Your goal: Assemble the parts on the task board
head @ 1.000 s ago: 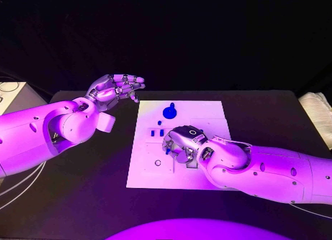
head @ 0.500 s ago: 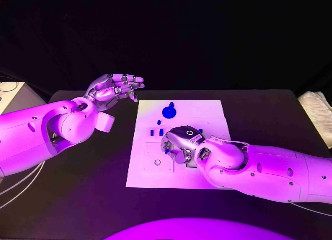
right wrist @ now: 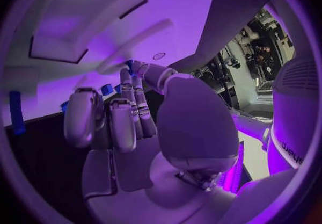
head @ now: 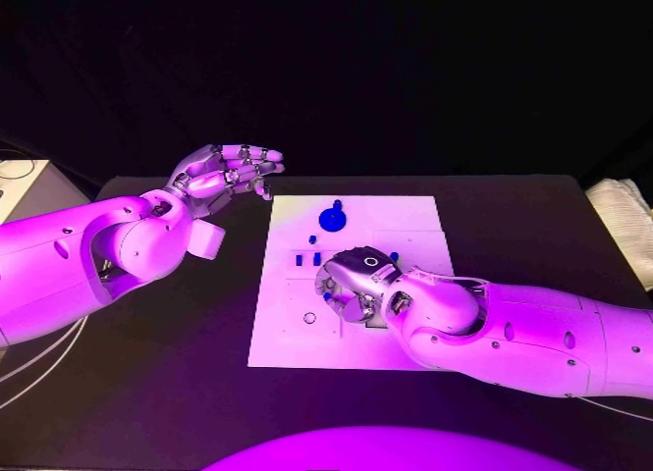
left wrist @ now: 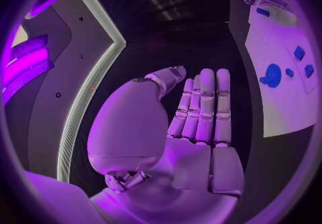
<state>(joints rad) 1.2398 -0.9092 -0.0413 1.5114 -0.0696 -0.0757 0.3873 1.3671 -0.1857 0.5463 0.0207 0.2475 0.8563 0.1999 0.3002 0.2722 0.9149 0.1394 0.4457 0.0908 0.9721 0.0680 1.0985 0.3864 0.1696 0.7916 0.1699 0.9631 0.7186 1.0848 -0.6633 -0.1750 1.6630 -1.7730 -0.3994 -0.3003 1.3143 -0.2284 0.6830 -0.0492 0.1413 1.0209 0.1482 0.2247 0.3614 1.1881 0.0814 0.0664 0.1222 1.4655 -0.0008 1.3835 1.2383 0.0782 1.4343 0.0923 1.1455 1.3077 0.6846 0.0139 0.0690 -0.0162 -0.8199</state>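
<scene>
My left hand raised off the board's far left corner, fingers apart, empty | my right hand over the board's middle, grip unclear | round blue part on the board's far end

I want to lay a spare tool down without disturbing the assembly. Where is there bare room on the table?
Bare black table lies right of the task board, and in front of it. Crowded: the board's middle, where the right hand sits among blue parts. The left hand hovers by the far-left corner.

One task board; two robot hands; several blue parts, count unclear.
</scene>
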